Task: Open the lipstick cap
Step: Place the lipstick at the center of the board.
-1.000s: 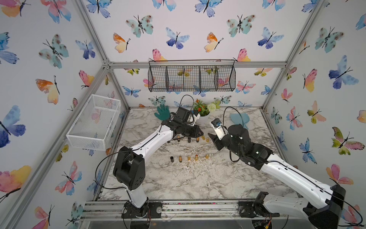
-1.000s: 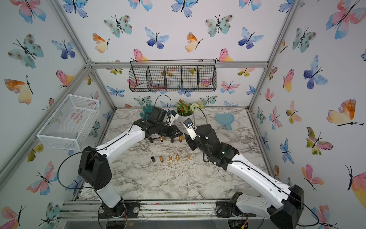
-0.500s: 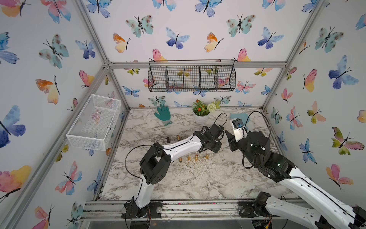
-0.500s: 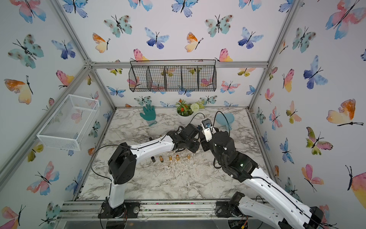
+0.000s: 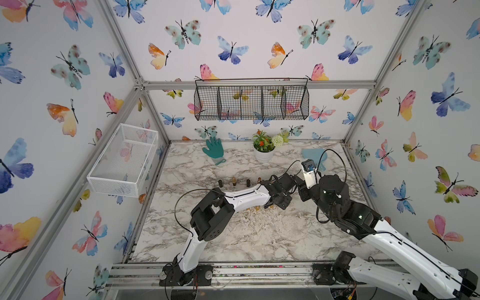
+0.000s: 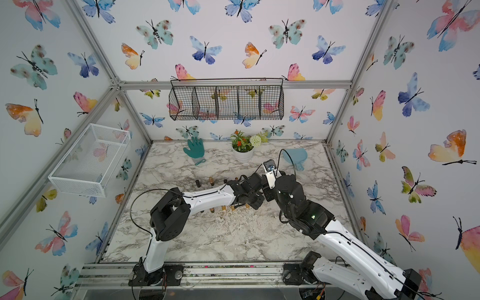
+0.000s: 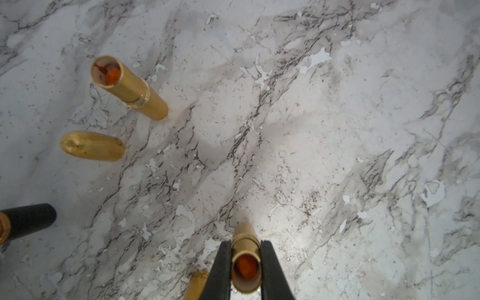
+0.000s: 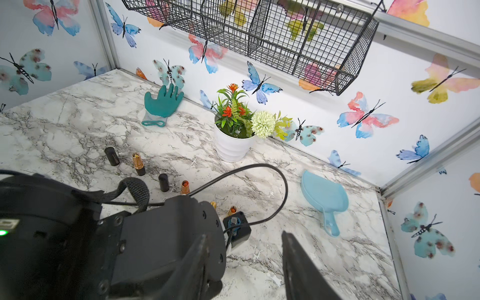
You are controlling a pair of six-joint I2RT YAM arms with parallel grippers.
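Left hand (image 7: 245, 245) is clamping an uncapped lipstick (image 7: 245, 262) upright by the tabletop (image 7: 337, 130); right hand (image 8: 243, 235) is gaping partway, empty. The next move likely calls for setting it down untipped.

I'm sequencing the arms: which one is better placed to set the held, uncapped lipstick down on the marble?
Left, probably. The left end effector is shut on the lipstick, whose base points toward the marble table. The right end effector is open and empty.
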